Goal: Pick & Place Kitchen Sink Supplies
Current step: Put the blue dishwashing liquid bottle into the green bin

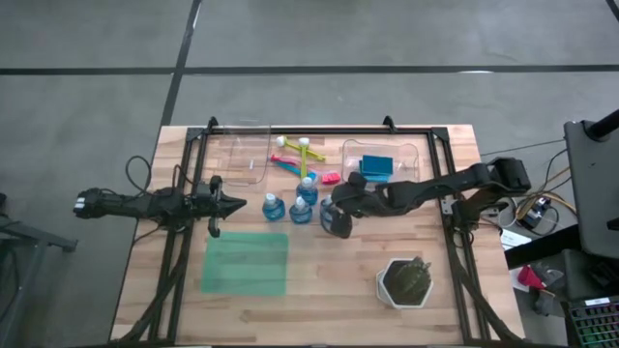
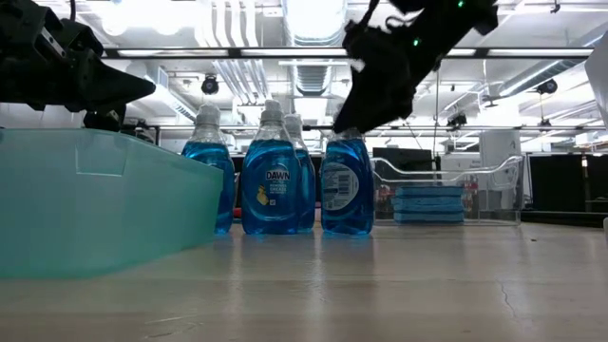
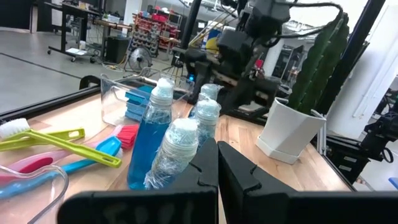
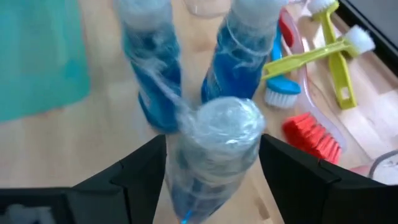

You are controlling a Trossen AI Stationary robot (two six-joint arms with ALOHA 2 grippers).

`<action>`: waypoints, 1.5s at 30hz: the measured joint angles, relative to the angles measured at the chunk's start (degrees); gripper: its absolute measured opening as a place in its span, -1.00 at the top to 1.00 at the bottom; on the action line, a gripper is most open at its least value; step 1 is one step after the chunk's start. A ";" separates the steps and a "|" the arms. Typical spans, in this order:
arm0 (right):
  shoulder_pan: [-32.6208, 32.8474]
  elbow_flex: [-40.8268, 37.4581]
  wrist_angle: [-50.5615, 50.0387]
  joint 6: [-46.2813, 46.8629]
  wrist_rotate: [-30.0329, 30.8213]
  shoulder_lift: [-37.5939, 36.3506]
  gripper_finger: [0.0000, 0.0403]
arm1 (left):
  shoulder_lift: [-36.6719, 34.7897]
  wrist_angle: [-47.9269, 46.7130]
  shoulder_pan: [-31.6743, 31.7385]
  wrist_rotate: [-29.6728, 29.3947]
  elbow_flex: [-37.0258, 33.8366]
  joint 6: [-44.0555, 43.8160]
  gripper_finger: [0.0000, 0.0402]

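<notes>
Four clear bottles of blue liquid with white caps stand on their bases mid-table. Three of them [image 1: 272, 206] [image 1: 301, 210] [image 1: 308, 188] stand free. My right gripper [image 1: 337, 220] is open over the fourth bottle [image 2: 347, 185]; its fingers stand on either side of the cap [image 4: 227, 124], and I cannot tell whether they touch it. My left gripper [image 1: 230, 204] is shut and hovers left of the bottles, touching nothing. Yellow-green [image 1: 300, 147], blue [image 1: 288, 164] and pink [image 1: 329, 177] brushes lie on the table behind the bottles. Blue sponges [image 1: 377, 168] lie stacked in a clear bin.
Two clear bins sit near the far edge, one [image 1: 244, 155] behind the left gripper and one [image 1: 411, 155] holding the sponges. A see-through green bin stands near the front. A white hexagonal pot with a dark plant [image 1: 404, 282] stands at front right.
</notes>
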 joint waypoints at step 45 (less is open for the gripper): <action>13.97 17.83 4.85 -19.07 -8.11 3.57 0.30 | 0.13 0.00 -0.02 -0.02 -0.02 0.00 1.00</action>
